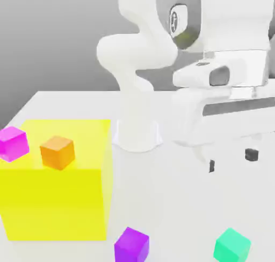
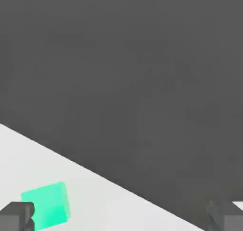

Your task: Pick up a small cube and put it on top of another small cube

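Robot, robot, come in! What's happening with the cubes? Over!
Gripper open, empty, above table. Teal cube on table, not grabbed. Orange cube atop yellow block. Nothing blocking.

You see flat, matt, untextured colour on every block: the teal-green cube (image 1: 232,245), the orange cube (image 1: 57,151), the magenta cube (image 1: 12,143), the purple cube (image 1: 131,245) and the large yellow block (image 1: 56,193) all look like smooth plastic. The tabletop (image 1: 172,196) is a plain, smooth off-white surface without grain. Your arm (image 1: 145,51) wears a smooth white shell with a soft sheen; the tool (image 1: 231,161) ends in dull dark-grey pads (image 1: 251,155).
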